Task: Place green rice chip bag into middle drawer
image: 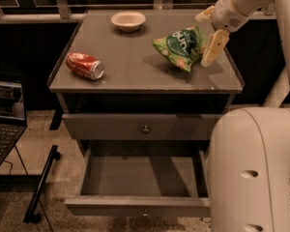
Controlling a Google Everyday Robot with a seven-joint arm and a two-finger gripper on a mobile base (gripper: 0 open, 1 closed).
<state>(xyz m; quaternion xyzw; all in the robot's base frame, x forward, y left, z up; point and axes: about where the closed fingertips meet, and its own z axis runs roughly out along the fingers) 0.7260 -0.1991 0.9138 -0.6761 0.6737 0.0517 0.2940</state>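
Note:
The green rice chip bag [180, 46] lies crinkled on the right half of the grey cabinet top [130, 66]. My gripper [203, 40] comes in from the upper right and is open at the bag's right edge. One pale finger [212, 48] hangs down just beside the bag, and the other is higher up behind it. The middle drawer [144, 179] is pulled out below, with a bare grey inside and a small knob on its front. The drawer above it [145, 127] is shut.
A red soda can [84, 65] lies on its side at the left of the top. A small pale bowl [128, 20] stands at the back. My white robot body [253, 173] covers the drawer's right side. A laptop [5, 117] and a dark stand leg [41, 187] are at the left.

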